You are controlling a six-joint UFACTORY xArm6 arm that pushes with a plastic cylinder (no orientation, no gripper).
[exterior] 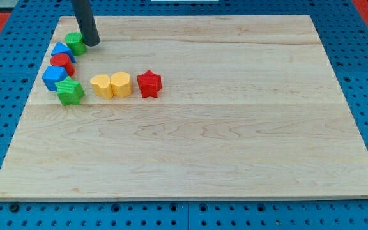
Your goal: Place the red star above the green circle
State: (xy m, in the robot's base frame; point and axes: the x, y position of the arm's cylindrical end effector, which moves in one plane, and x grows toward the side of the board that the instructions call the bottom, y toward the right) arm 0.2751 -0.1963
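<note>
Bright, even overhead light across wooden board (190, 128). Shadows short and soft, hugging block bases, e.g. under red star (149, 84). Faint dark smudge beside my tip (92, 43) at far left. No hard glare; wood grain reads clearly. Slight softness overall, colours saturated. Board edges straight, little distortion.
</note>
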